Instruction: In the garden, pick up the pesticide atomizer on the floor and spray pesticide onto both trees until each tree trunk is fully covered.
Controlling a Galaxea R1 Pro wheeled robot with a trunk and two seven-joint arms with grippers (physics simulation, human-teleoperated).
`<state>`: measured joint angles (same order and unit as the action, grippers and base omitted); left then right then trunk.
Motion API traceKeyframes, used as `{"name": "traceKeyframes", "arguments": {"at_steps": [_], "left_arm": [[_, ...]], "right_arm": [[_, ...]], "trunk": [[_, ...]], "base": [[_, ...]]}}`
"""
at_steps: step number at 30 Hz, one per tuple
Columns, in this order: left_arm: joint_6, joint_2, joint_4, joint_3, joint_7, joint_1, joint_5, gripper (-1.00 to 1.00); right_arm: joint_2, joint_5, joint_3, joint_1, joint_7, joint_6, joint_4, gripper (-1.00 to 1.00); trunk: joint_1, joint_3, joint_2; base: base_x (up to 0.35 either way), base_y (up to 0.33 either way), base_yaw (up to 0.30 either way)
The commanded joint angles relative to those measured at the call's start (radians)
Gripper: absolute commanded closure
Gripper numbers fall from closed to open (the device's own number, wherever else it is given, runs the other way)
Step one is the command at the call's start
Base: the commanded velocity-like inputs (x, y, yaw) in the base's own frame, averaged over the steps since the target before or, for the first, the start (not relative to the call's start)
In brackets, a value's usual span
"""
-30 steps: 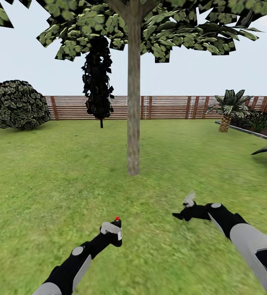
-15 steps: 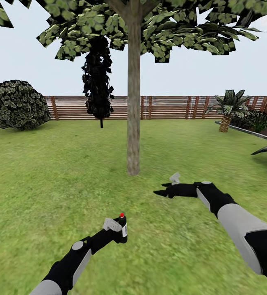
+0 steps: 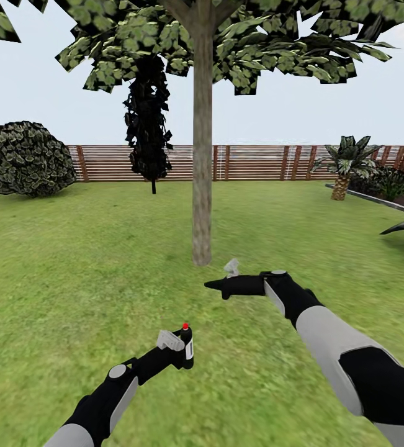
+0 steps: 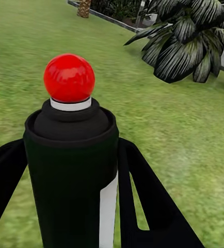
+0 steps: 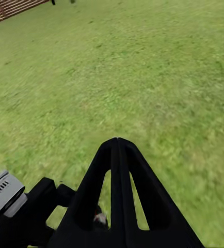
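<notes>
The atomizer [image 4: 70,170] is a smooth dark cylinder with a glossy red ball on top, upright between the left gripper [image 3: 178,347]'s black fingers [image 4: 143,196], which pinch its sides. In the head view it sits at about 6 o'clock, held above open rough lawn [image 3: 71,261]. The mottled grey-brown trunk [image 3: 202,155] rises at 12 o'clock, well apart. The right gripper [image 3: 217,286], jaws pressed into a wedge, points toward 9 o'clock near the trunk's base. A slatted fence [image 3: 251,162] bounds the lawn.
</notes>
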<state>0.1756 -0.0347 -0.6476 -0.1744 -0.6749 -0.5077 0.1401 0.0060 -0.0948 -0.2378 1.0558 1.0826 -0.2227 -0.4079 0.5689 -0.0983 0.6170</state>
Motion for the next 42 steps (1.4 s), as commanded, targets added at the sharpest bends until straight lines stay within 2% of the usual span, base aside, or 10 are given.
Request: {"name": "traceKeyframes", "arguments": {"at_steps": [1,4,5,7,10,14,25,38,39,42], "left_arm": [[0.0,0.0,0.0,0.0,0.0,0.0,0.001,1.0],[-0.001,0.0,0.0,-0.001,0.0,0.0,0.001,1.0],[-0.001,-0.001,0.0,-0.001,0.0,0.0,0.001,1.0],[-0.002,-0.001,0.0,-0.002,0.001,0.0,0.001,1.0],[-0.002,-0.002,-0.001,-0.002,0.001,0.0,0.002,1.0],[-0.003,-0.003,-0.002,-0.002,0.001,0.0,0.002,1.0],[-0.004,-0.004,-0.003,-0.001,0.003,0.0,0.003,1.0],[-0.004,-0.004,-0.003,0.0,0.003,0.0,0.003,1.0],[-0.004,-0.004,-0.005,0.0,0.003,0.0,0.005,1.0],[-0.003,-0.004,-0.027,0.001,0.002,0.0,0.059,1.0]], "right_arm": [[0.004,0.0,0.0,0.0,0.0,0.0,0.0,1.0],[0.022,0.002,-0.002,0.0,0.0,-0.002,0.0,1.0],[0.039,0.003,-0.003,0.0,0.0,-0.005,0.0,1.0],[0.047,0.003,-0.021,0.0,0.0,-0.005,0.002,1.0],[0.052,0.003,-0.093,0.0,-0.005,-0.004,0.006,1.0],[0.059,0.003,-0.121,-0.002,-0.008,-0.004,0.016,1.0],[0.087,0.003,-0.132,-0.003,-0.009,0.0,0.075,1.0],[0.091,0.004,-0.132,-0.003,-0.011,0.002,0.09,1.0],[0.091,0.004,-0.132,-0.003,-0.012,0.002,0.09,1.0],[0.091,0.004,-0.132,-0.003,-0.013,0.004,0.109,1.0]], "trunk": [[0.0,0.0,0.0],[0.0,0.0,0.0],[0.0,0.0,0.0],[0.0,0.0,0.0],[0.0,0.0,0.0],[0.0,0.0,0.0],[0.0,0.0,0.0],[0.0,0.0,0.0],[0.0,0.0,0.0],[0.0,0.0,0.0]], "base": [[0.0,0.0,0.0],[0.0,0.0,0.0],[0.0,0.0,0.0],[0.0,0.0,0.0],[0.0,0.0,0.0],[0.0,0.0,0.0],[0.0,0.0,0.0],[0.0,0.0,0.0],[0.0,0.0,0.0],[0.0,0.0,0.0]]}}
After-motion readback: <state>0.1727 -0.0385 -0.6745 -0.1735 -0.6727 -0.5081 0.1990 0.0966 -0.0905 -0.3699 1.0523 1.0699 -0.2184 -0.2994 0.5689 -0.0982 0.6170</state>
